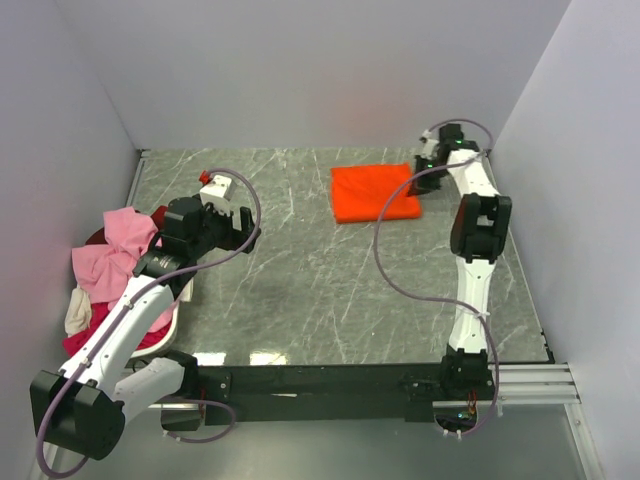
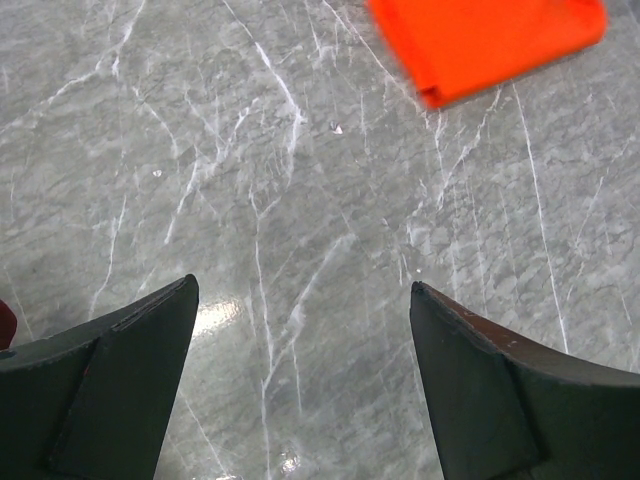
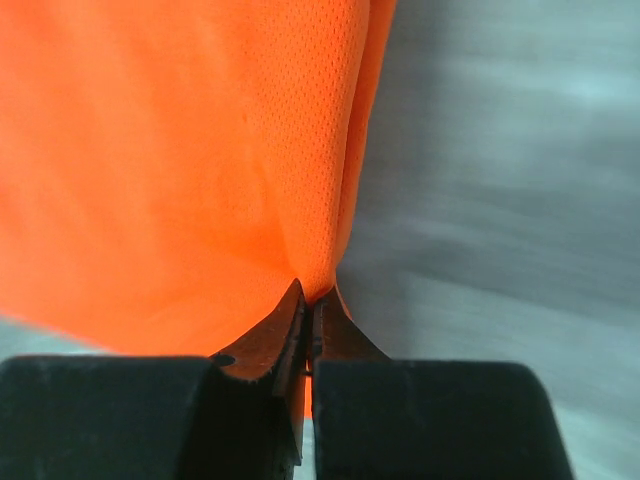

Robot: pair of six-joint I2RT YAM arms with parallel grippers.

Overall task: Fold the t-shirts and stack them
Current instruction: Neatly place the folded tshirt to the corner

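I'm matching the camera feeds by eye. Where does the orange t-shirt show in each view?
Top external: orange t-shirt folded, far side, right of centre.
Left wrist: orange t-shirt in the upper right corner.
Right wrist: orange t-shirt fills the upper left, edge pinched in the right pincer.
Shared landmark: the grey marbled table.

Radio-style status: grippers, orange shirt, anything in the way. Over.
Left gripper open over the table. Right gripper shut on orange shirt edge. Pink shirts piled at left; nothing in the way.
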